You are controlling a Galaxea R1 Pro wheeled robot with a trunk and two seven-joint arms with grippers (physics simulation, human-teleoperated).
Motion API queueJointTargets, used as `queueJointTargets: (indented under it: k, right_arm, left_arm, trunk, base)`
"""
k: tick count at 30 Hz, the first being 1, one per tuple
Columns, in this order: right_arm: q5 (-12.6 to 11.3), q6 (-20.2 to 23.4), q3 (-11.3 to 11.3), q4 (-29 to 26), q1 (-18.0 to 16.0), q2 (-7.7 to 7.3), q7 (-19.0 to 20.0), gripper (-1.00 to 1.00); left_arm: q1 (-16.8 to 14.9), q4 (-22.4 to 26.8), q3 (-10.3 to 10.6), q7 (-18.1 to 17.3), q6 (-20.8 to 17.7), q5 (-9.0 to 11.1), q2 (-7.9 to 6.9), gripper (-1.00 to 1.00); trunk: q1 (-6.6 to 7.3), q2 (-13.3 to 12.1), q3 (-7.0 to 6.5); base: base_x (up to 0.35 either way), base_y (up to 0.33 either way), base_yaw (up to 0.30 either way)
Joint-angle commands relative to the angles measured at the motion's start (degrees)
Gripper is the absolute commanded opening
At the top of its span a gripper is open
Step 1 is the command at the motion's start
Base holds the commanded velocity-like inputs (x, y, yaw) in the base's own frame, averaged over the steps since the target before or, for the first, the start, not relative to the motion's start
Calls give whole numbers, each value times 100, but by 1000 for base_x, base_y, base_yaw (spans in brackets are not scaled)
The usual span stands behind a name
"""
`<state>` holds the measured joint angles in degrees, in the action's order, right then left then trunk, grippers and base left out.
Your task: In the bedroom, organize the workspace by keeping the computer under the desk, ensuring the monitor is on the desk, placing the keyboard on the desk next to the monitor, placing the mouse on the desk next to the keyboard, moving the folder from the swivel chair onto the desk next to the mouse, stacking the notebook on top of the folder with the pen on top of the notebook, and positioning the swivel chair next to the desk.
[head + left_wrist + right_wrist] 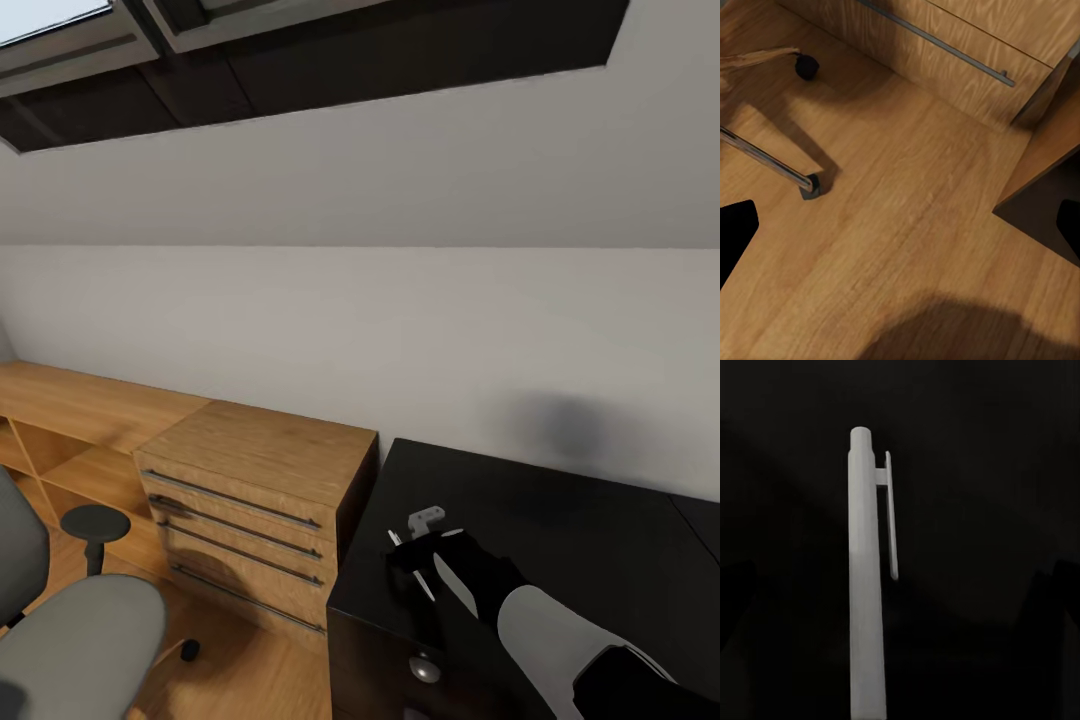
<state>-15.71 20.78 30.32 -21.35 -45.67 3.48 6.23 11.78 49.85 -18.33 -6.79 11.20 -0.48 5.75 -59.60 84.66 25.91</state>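
We see the right gripper (425, 560) over the near left corner of the desk (560, 540), its black fingers spread wide open, with the top end of a pale pen (428, 519) poking out beyond them. In the right wrist view the pen (866, 585) stands out as a light grey barrel with a clip against the dark desktop, its lower end cut off by the frame; the fingers there are only dim shapes at the edges, so they do not clamp the pen but merely flank it. The desk's black drawer unit (420, 660) shows a round knob and is partly hidden behind the right arm. Just beside the desk stands a light wooden drawer cabinet (250, 500), with a low wooden shelf (70, 420) running further left. The swivel chair (80, 630) is cropped at the lower left: we make out its grey seat, part of the back and one black armrest. In the left wrist view the left gripper's fingertips (735, 232) are black slivers at opposite edges, standing wide apart with nothing between them, above the wooden floor (900, 225), a chrome leg of the chair base (765, 159) and a caster (807, 66).
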Motion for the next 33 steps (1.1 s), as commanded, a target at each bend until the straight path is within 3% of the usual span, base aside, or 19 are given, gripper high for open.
queueJointTargets:
  k: [1, 13, 20, 33]
  right_arm:
    - [-29, 33, 35, 359, -3, -3, -17, -100]
    - [-28, 105, 44, 359, -3, 47, -25, -100]
    - [-36, 677, 44, 227, -3, 56, -22, -100]
    - [-149, 934, 42, 150, -3, 56, -35, -100]
  left_arm:
    - [-1, 7, -30, -50, 5, -5, 7, 100]
    - [-1, 7, -30, -50, 5, -7, 5, 100]
    - [-1, 7, -30, -50, 5, -9, 6, 100]
    - [-1, 7, -30, -50, 5, -11, 5, 100]
  trunk:
    - [-1, 2, 6]
    - [-1, 2, 6]
    - [-1, 2, 6]
    - [-1, 2, 6]
  base:
    - [0, 0, 0]
    - [0, 0, 0]
    - [0, 0, 0]
    - [0, 0, 0]
